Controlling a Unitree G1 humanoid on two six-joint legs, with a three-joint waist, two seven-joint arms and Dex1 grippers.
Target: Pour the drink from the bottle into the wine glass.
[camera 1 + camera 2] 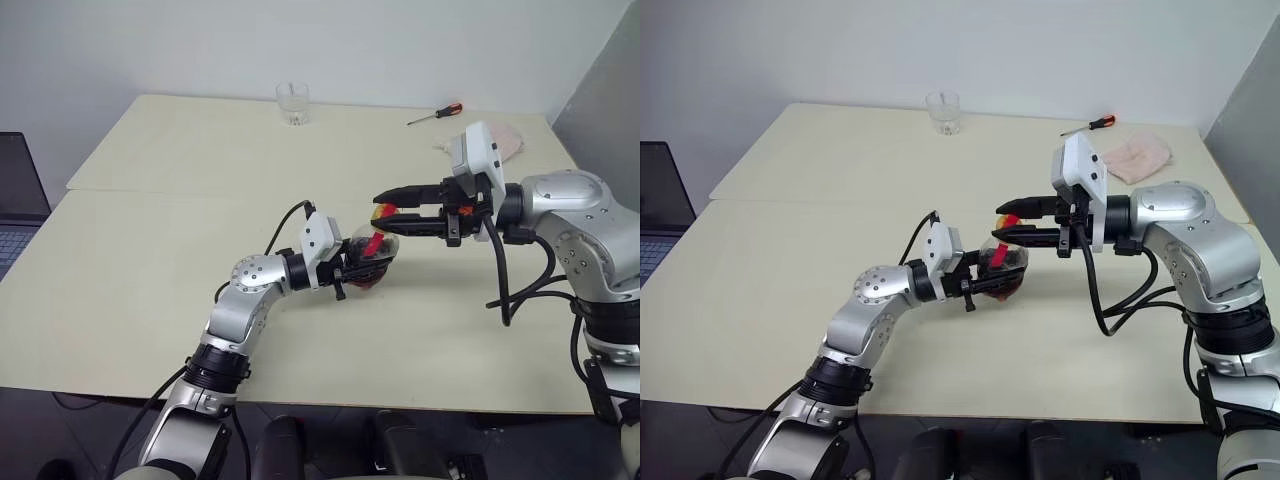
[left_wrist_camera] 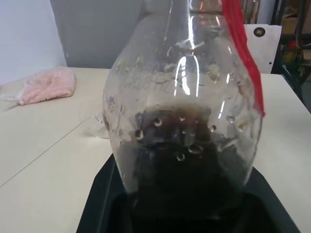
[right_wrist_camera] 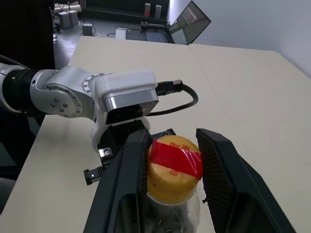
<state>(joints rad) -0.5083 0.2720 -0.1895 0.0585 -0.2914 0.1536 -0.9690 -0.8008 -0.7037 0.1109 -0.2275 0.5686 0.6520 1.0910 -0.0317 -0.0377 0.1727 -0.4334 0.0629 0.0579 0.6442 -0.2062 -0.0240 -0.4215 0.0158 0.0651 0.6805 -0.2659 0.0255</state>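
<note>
On table point(image 1: 150, 300): one bottle point(image 1: 372, 258), one tumbler point(image 1: 293, 103)

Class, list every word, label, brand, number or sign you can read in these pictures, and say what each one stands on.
Nothing can be read with certainty.
Red label strip over the yellow cap of the bottle: small yellow marks, too small to read.
Bottle wall, in the left wrist view: faint raised marks, illegible.
White panel beyond the table: a round dark badge, too blurred to read.

Counter point(image 1: 130, 290): pale cream top, seam running across it.
Far edge, middle: short clear tumbler point(image 1: 293, 103).
Far right corner: red-handled screwdriver point(image 1: 436, 114), pink cloth point(image 1: 1137, 157) just beside it.
</note>
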